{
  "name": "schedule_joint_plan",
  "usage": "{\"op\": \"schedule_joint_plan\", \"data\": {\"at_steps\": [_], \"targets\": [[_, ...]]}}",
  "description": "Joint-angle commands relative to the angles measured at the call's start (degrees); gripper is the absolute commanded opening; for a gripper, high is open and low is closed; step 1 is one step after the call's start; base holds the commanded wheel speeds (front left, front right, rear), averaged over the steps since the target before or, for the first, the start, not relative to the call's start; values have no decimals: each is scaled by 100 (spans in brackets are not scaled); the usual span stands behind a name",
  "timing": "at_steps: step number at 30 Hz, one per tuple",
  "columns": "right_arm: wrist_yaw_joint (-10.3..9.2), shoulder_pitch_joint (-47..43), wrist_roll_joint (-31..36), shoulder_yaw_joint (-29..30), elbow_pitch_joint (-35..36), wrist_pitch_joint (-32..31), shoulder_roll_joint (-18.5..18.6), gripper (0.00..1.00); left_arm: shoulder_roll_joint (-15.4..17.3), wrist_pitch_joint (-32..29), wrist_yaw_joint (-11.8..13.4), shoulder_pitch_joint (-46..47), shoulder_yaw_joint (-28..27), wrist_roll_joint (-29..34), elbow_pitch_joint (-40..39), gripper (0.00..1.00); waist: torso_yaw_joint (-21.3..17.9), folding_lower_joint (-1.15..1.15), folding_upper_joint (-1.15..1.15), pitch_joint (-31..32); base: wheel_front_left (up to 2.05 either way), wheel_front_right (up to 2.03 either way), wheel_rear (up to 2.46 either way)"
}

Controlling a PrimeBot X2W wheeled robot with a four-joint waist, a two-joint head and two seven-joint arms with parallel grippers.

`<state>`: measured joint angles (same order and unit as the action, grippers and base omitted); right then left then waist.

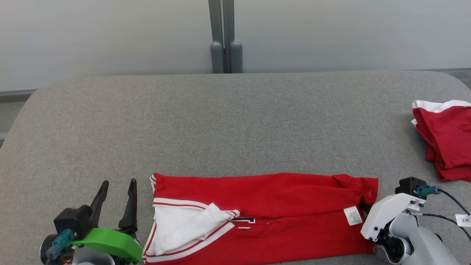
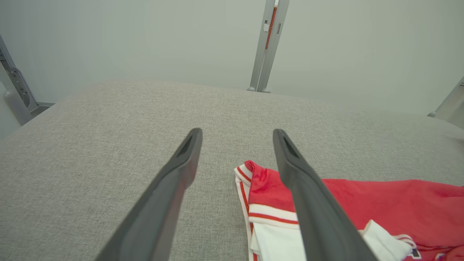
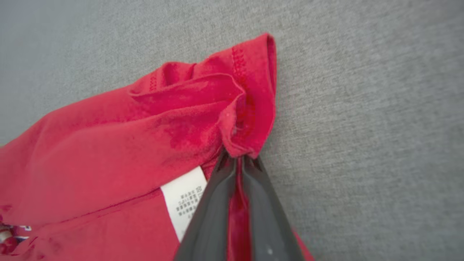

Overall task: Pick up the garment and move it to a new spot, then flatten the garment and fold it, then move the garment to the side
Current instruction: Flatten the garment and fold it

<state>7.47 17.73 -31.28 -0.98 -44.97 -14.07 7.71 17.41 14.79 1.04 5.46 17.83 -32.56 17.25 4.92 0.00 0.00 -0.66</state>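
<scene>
As seen from the head, the red garment point(image 1: 276, 206) is laid folded on the grey surface point(image 1: 235, 121). From the left wrist, the left gripper point(image 2: 237, 134) is seen spread and empty just beside it. From the right wrist, the right gripper point(image 3: 237, 159) is seen clamped on its corner.

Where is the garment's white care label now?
The care label lies at the right end of the red garment in the head view, beside the right gripper, shut on the hem next to it.

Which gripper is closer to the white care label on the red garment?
Right. The right gripper is shut on the garment beside the label; the left gripper is open, off the opposite end.
</scene>
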Motion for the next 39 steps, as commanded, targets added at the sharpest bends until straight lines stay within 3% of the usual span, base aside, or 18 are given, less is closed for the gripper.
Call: {"op": "schedule_joint_plan", "data": {"at_steps": [1,7,17,24,32,39], "targets": [[4,-113,-43,-76,40,91,-18,0,41,18,27,25,-8,-24,20,100,-23,0,0,39,0,0,0],[1,0,-150,-62,188,583,202,0,53,20,45,-38,-17,-78,22,100,-102,0,0,102,0,0,0],[0,11,-313,-269,684,586,635,0,51,28,83,-117,-45,-128,47,100,-215,0,0,186,0,0,0],[1,-252,-743,-552,1805,379,476,0,11,30,107,-144,-42,-153,47,100,-160,0,0,274,0,0,0],[3,-652,-1076,-987,3169,-17,-119,0,35,-53,128,-148,25,-138,33,100,383,0,0,293,0,0,0],[3,-565,-1104,-1384,3118,82,-436,0,28,-88,113,-56,102,-100,23,100,1095,0,0,257,0,0,0]]}}
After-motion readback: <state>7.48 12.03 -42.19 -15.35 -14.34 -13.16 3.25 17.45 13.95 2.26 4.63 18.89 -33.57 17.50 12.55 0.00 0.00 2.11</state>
